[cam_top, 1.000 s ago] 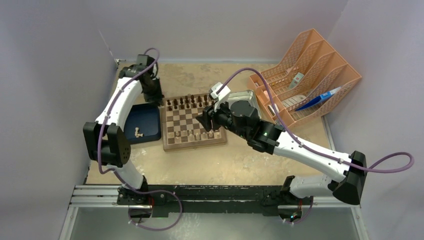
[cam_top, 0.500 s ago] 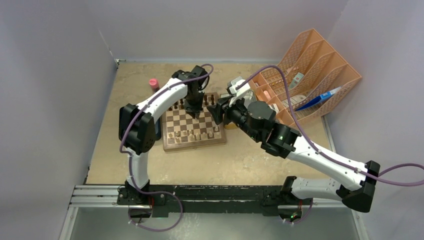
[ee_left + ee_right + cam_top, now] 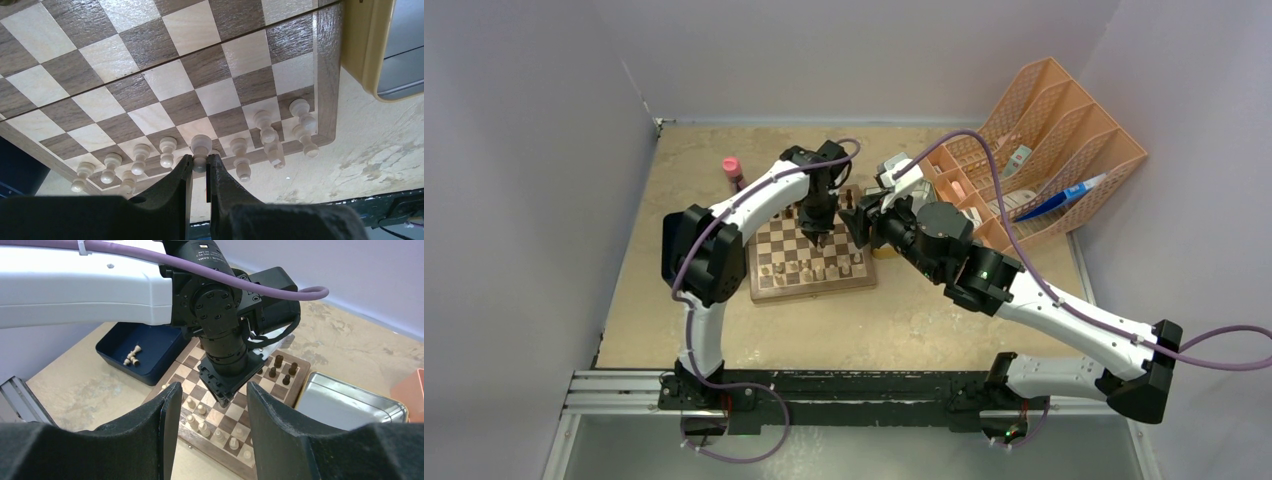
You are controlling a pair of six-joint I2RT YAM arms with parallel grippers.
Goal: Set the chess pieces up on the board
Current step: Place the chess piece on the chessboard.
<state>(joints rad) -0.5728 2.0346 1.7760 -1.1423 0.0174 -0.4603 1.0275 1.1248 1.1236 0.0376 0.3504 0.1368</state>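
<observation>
The board (image 3: 814,293) lies mid-table, and its border shows in the left wrist view (image 3: 327,75). Pale pieces (image 3: 809,270) stand in its near rows and dark pieces (image 3: 280,369) at its far edge. My left gripper (image 3: 822,238) hovers over the board's middle, pointing down. In the left wrist view the left gripper (image 3: 200,164) is shut on a pale pawn (image 3: 200,147), held above the near rows of pale pieces (image 3: 240,152). My right gripper (image 3: 856,220) is open and empty at the board's right edge; the right wrist view shows it (image 3: 214,395) with the jaws wide apart.
A dark blue tray (image 3: 150,337) holding a few pale pieces (image 3: 132,356) lies left of the board. A metal tin (image 3: 345,402) lies right of it. An orange file rack (image 3: 1044,140) stands back right. A pink bottle (image 3: 732,167) stands back left.
My left arm has swung from the blue tray to over the board, then a little toward its near side. My right arm has drawn back to the board's right edge.
</observation>
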